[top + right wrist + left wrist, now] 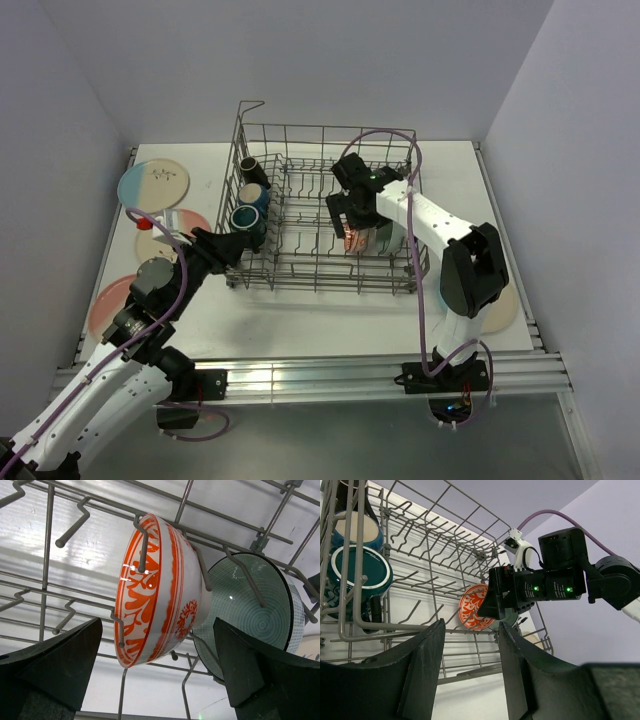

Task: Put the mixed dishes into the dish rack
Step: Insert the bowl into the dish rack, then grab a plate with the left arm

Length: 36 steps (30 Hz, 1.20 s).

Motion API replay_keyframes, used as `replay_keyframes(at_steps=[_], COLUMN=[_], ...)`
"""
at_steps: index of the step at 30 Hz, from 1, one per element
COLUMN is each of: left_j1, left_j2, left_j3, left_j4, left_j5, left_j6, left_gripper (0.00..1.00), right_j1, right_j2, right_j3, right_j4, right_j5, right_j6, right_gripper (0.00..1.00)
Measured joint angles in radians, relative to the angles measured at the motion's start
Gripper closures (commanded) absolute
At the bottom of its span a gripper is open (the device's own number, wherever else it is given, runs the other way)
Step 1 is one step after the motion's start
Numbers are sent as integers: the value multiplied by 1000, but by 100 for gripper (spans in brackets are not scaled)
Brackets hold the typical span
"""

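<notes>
Both grippers are hanging released at the dish rack (330, 131), with the orange-red bowl (155, 590) standing inside it.

On the left, the light blue plate (152, 183) is lying on the table, not yet loaded (pink ones are lying near it). The left gripper (471, 630) is waiting just outside the rack's left wall with its fingers spread and nothing between them. I judge that a forward move could be knocking the wire beside the teal-blue mug (360, 572). Further right, the bowl is leaning on its edge between tines, and the right gripper (352, 222) is hanging around it, fingers wide apart and not touching it. If one finger is catching the rim while lifting, the bowl could be tipping against the pale green bowl (250, 605) just beside it.
</notes>
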Motion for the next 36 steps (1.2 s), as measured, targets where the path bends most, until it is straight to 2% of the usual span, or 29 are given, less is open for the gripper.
replay_keyframes(at_steps=[6, 10, 12, 13, 16, 19, 23, 27, 29, 32, 33, 36], left_j1=[0, 0, 0, 0, 0, 1, 35, 192, 321, 484, 536, 702], left_j2=[26, 57, 77, 88, 128, 164, 229, 297, 326, 364, 377, 411], left_j3=[0, 4, 23, 38, 108, 202, 358, 473, 499, 509, 509, 488], left_j4=[8, 1, -22, -35, -99, -184, -320, -410, -430, -442, -448, -445], left_j5=[1, -2, -13, -20, -65, -128, -205, -188, -117, 4, 48, 200], left_j6=[2, 5, 5, 6, 5, -2, -23, -24, -20, -20, -20, -20], left_gripper=[47, 46, 43, 38, 29, 19, 12, 11, 6, 5, 6, 18], right_j1=[3, 2, -1, -3, -26, -86, -192, -232, -231, -239, -248, -294], right_j2=[-1, -1, -1, -2, -4, -18, -71, -106, -121, -141, -147, -164], right_j3=[13, 106, 177, 216, 341, 436, 456, 433, 401, 328, 306, 232], right_j4=[-14, -34, -41, -40, -64, -81, -93, -90, -82, -45, -32, 12], right_j5=[2, 2, -10, -24, -137, -332, -618, -832, -920, -1032, -1059, -1138], right_j6=[-28, -90, -131, -161, -275, -404, -563, -670, -695, -695, -690, -668], right_gripper=[0, 0, 0, 0, 0, 0, 1, 4, 4, 5, 5, 6])
